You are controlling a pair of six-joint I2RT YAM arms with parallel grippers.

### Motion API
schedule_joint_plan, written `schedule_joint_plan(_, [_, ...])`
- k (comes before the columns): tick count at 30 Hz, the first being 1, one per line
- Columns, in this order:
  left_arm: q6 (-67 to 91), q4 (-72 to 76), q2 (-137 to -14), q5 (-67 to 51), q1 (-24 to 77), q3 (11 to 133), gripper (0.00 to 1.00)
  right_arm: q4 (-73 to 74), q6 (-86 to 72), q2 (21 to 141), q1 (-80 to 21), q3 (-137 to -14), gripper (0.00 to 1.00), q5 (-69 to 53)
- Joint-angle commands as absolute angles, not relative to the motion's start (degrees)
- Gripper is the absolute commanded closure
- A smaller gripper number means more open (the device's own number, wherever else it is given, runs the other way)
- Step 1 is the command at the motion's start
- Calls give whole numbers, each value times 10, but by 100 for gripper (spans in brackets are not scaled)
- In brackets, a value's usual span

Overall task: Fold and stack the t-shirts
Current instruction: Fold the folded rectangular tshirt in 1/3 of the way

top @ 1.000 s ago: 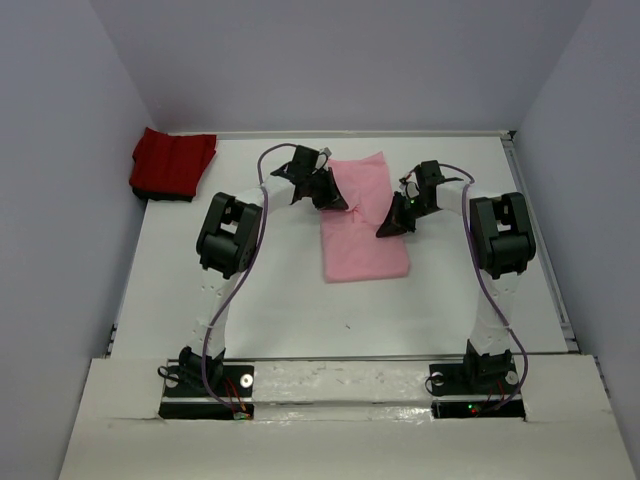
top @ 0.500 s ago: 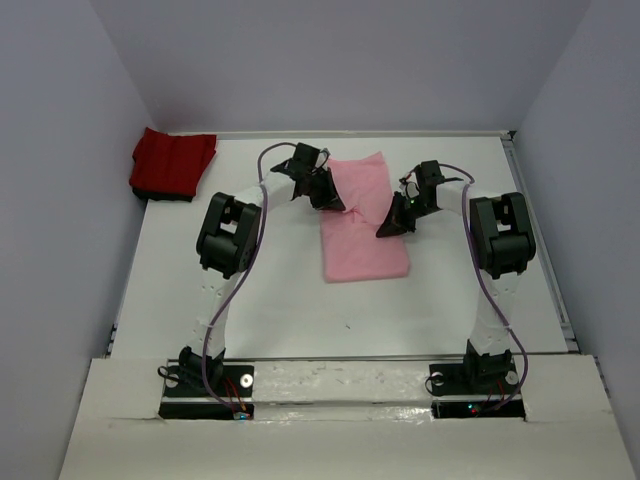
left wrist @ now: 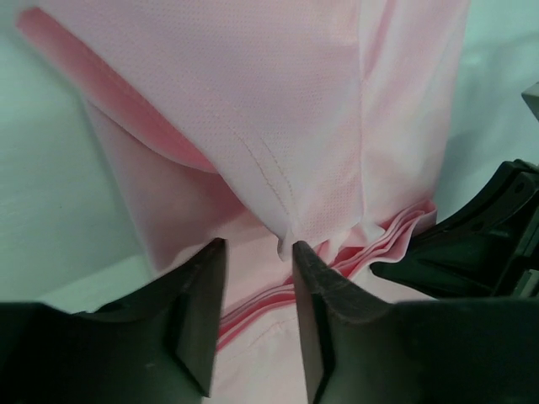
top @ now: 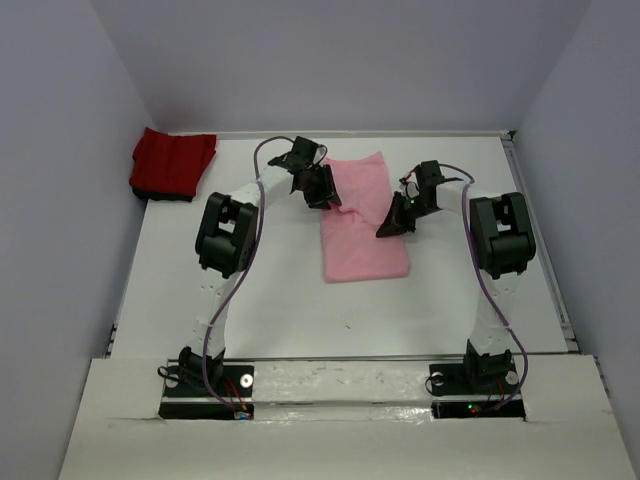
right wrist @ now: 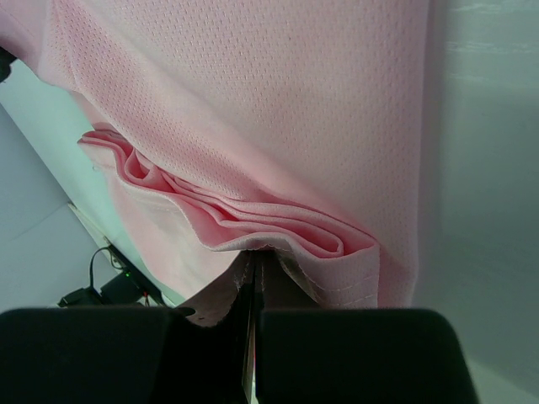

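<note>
The light pink t-shirt [top: 365, 240] lies partly folded in the middle of the table, its upper half doubled over. My left gripper [top: 334, 204] is at the fold's left edge, open, with a cloth corner hanging just off its right finger [left wrist: 333, 303] and nothing pinched. In the left wrist view the pink t-shirt [left wrist: 295, 101] fills the frame above the left gripper [left wrist: 258, 252]. My right gripper [top: 386, 230] is shut on the layered hem of the pink t-shirt [right wrist: 278, 101] at the fold's right edge, as the right wrist view shows around the gripper [right wrist: 255, 263]. The deep red t-shirt [top: 173, 163] lies folded at the far left corner.
The white table [top: 280, 300] is closed in by pale walls on three sides, with a raised rail [top: 545, 250] along its right edge. Both arm bases [top: 205, 385] stand at the near edge. The right arm's black wrist [left wrist: 488, 244] shows at the side of the left wrist view.
My left gripper has opened and let go of the pink cloth, and it has shifted slightly to the left. The right gripper keeps its hold and has not moved.
</note>
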State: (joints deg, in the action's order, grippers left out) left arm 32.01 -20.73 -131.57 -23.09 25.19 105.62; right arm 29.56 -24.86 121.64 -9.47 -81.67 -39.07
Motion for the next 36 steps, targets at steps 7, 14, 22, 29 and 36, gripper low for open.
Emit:
schedule_joint_plan(7, [295, -225, -1258, -173, 250, 1086, 42, 294, -236, 1223, -99, -821, 100, -377])
schedule_joint_plan(14, [401, -42, -1188, -260, 215, 911, 39, 294, -236, 1223, -99, -819, 100, -380])
schedule_joint_plan(22, [432, 48, -1155, -254, 203, 847, 39, 294, -236, 1223, -99, -819, 100, -381])
schedule_joint_plan(29, [510, 202, -1163, -308, 191, 785, 39, 294, -235, 1222, -99, -820, 100, -381])
schedule_joint_plan(36, [497, 232, -1191, -310, 187, 810, 38, 294, -235, 1220, -99, -820, 100, -383])
